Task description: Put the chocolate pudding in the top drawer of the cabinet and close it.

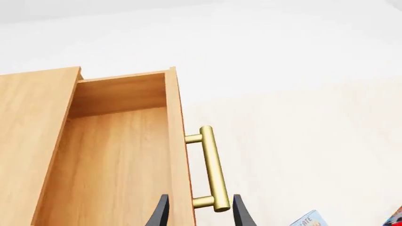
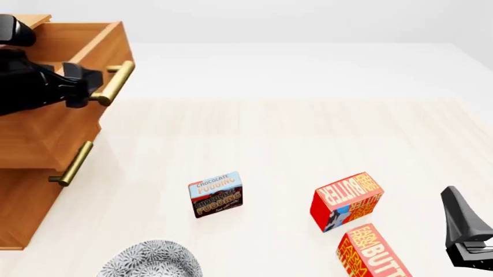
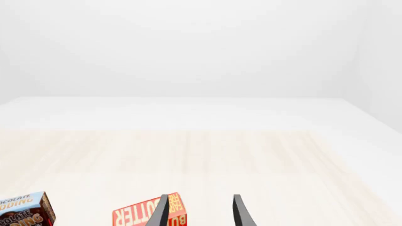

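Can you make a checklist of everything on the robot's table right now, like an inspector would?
Surface: pale wood table, flat.
Job's things: chocolate pudding lies on the table, not in the drawer. Top drawer of the cabinet is pulled out, inside looks empty.
Clutter: two butter boxes, one standing, another nearer the camera; a patterned bowl at the near edge.
Grippers: left gripper open, fingers either side of the drawer's brass handle. Right gripper open, holding nothing, near the butter boxes.
Cables: nothing seen.
Surroundings: plain white walls, nothing else seen.
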`<state>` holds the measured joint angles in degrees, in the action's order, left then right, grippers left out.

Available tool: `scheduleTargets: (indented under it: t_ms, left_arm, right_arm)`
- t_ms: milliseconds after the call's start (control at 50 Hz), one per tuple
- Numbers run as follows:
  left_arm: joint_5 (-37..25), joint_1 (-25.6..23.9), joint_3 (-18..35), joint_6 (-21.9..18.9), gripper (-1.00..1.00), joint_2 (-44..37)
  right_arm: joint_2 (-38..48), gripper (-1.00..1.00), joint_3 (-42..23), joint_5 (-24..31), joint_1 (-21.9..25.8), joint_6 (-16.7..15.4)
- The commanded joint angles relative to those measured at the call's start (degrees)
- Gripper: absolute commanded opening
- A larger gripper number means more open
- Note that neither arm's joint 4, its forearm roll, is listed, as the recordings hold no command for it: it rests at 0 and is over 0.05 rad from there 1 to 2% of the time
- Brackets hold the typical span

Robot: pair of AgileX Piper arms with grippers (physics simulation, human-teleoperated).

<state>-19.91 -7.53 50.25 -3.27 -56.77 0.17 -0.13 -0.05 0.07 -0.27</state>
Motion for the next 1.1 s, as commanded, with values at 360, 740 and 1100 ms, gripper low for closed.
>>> scheduleTargets:
  t_ms: [360, 740, 1100]
  left_arm:
    - [2.0, -4.2, -10.8, 2.1, 1.00, -15.7]
    - [4.6, -6.8, -12.1, 3.7, 1.00, -18.6]
    - [6.3, -10.8, -12.5, 5.6, 1.00, -21.3]
  right_arm:
    - [0.0, 1.00, 0.0, 0.0, 0.0, 0.0]
    - [0.0, 1.00, 0.0, 0.0, 0.0, 0.0]
    - [0.0, 1.00, 0.0, 0.0, 0.0, 0.0]
